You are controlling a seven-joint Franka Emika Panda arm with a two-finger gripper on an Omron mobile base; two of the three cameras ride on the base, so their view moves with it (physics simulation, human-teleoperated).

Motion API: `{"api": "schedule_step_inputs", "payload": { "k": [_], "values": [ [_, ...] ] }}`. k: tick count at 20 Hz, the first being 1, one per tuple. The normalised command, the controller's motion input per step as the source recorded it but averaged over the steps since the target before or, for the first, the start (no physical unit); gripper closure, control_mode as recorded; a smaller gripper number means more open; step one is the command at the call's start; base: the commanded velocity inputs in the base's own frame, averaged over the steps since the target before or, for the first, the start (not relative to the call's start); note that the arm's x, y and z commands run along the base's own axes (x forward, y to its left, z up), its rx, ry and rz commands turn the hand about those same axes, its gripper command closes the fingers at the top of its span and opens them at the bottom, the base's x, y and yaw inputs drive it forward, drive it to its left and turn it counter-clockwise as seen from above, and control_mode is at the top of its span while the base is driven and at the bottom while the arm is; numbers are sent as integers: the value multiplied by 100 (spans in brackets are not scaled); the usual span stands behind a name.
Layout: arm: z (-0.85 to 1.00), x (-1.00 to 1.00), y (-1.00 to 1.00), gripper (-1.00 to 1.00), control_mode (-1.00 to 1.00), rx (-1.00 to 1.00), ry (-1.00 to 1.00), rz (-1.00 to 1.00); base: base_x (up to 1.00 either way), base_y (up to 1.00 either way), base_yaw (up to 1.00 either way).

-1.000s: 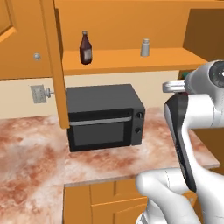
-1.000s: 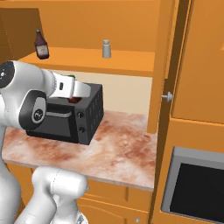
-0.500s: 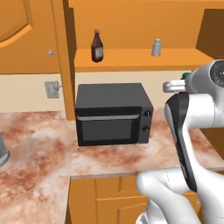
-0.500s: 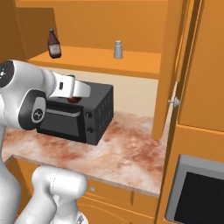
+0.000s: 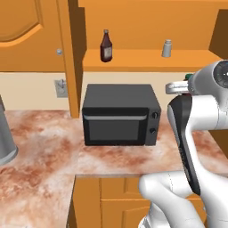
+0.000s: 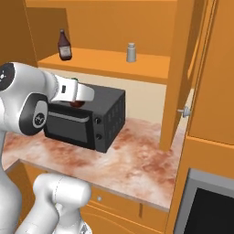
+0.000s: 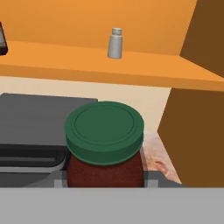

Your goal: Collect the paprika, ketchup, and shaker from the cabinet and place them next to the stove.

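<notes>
Nearest the camera on the hand, the paprika sits pinched in the claw, its green lid facing the lens and its dark brown body below. The jar is carried clear of any surface, probably so it can travel to the stove without brushing the counter. In the right base view the claw hangs in front of the black microwave, with a bit of the dark jar showing beneath the white hand.

Beyond it, the microwave stands on the marbled counter, toward the back edge against the wall. A grey metal vessel shows at the counter's left edge in the left base view.

Farthest back, the cabinet stands with its doors swung wide, leaving the shelf reachable. The ketchup stands upright near the shelf's left end, and the shaker stands upright toward the right end, well apart from the bottle. Both are set back from the shelf's front edge, which should make each a longer reach. By my reckoning one of three items is in hand and none is yet delivered.
</notes>
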Motion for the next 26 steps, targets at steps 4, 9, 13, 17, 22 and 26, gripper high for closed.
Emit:
{"api": "schedule_step_inputs", "payload": {
  "k": [4,9,13,17,22,26],
  "values": [
    [0,0,0,100,100,0,0,0,0,-31,10],
    [0,0,0,100,100,0,0,0,33,-28,2],
    [0,0,0,100,100,0,0,0,65,-1,0],
    [0,0,0,100,100,0,0,0,4,-33,2],
    [0,0,0,100,100,0,0,0,-3,-53,6],
    [0,0,0,100,100,0,0,0,-28,-46,6]
  ]
}}
